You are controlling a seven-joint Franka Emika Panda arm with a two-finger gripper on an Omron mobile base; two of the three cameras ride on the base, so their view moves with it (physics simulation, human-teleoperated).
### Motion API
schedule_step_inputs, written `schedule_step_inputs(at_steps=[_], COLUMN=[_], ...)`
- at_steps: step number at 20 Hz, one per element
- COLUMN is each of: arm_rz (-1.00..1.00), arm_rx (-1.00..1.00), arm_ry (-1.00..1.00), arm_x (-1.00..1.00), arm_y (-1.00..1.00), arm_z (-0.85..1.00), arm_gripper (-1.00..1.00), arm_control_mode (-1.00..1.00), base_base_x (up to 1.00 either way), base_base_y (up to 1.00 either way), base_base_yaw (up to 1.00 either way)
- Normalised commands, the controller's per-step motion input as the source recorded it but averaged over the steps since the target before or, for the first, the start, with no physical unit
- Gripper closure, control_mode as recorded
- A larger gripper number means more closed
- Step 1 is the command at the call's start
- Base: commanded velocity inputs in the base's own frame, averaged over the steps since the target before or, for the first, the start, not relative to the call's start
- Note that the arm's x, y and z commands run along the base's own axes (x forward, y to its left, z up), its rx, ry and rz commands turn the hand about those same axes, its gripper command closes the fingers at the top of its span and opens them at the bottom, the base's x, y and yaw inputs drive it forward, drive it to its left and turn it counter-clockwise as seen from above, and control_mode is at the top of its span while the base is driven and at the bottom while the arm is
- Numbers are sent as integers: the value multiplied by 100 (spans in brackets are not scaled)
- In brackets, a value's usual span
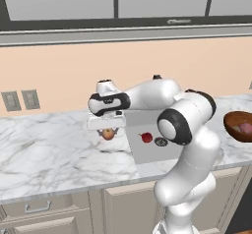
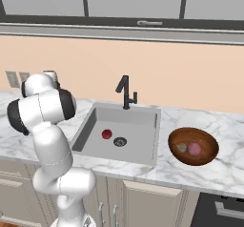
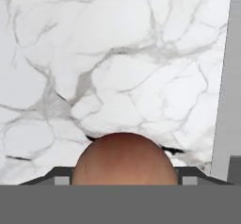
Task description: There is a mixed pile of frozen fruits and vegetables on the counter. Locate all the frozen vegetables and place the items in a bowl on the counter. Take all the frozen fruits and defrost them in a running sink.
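1. The gripper (image 1: 108,130) hangs above the counter (image 1: 44,152), left of the sink (image 1: 147,152), its fingers closed on the orange-yellow fruit (image 1: 108,134).
2. A dark red fruit (image 2: 106,134) lies in the basin beside the drain (image 2: 120,141).
3. The bowl (image 2: 205,155), right of the sink, holds the pinkish-purple ball (image 2: 194,148) and an olive-brown piece (image 2: 181,148).

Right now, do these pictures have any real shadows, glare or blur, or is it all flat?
Left base view: flat even light, with no shadow on the white marble counter under the held orange-yellow apple-like fruit. Right base view: sharp throughout, the grey recessed sink evenly shaded. Hand view: that fruit looms large and slightly soft; no glare anywhere.
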Motion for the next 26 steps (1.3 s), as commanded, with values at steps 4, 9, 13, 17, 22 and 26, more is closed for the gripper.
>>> schedule_step_inputs(at_steps=[4,9,13,17,22,26], arm_rz=[-9,-10,-12,-11,-11,-10], arm_rx=[-2,-1,0,0,-2,-4], arm_ry=[5,6,5,2,7,8], arm_x=[5,7,6,3,8,9], arm_y=[-43,-40,-37,-42,-41,-41], arm_z=[9,15,0,-5,1,0], arm_gripper=[100,100,100,100,100,100], arm_control_mode=[-100,-100,-100,-100,-100,-100], base_base_x=[0,0,0,0,0,0], base_base_y=[0,0,0,0,0,0], base_base_yaw=[0,0,0,0,0,0])
